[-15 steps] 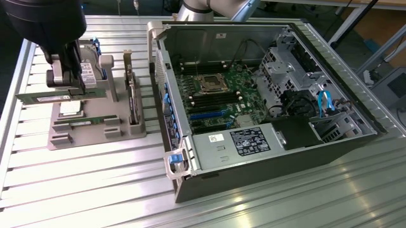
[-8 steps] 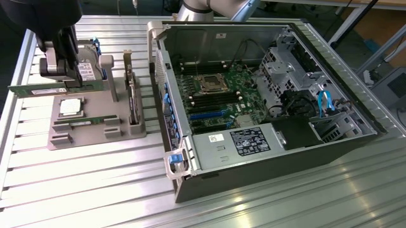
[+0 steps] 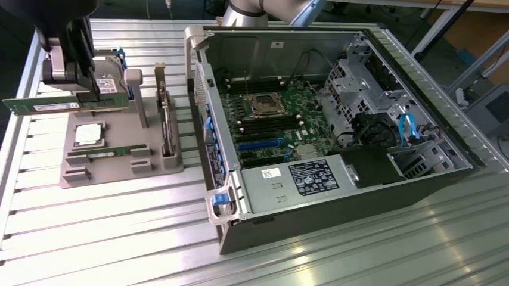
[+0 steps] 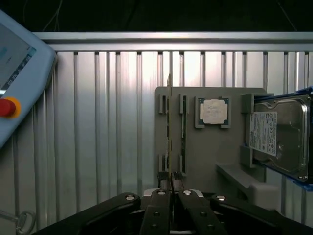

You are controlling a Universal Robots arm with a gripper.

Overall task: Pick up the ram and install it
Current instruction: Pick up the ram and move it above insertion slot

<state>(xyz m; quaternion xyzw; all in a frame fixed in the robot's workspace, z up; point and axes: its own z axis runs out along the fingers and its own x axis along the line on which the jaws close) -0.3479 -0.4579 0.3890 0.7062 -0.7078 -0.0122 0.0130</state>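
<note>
The jaws, nearest the wrist camera, are clamped on the ram, which runs away from them edge-on as a thin line. Pinching its 2 flat faces holds the stick straight and, I judge, leaves its contact edge free for a socket. In the exterior view the ram hangs level in the air beside the hard drive, at the exterior view's left end of the grey holder and clear of its slots. A 2nd stick lies in its groove on the holder, near the processor chip; each part sits in its own recess, likely so it stays put. The open computer case, its motherboard exposed, stands right beside the holder on the tabletop, toward the exterior view's right.
</note>
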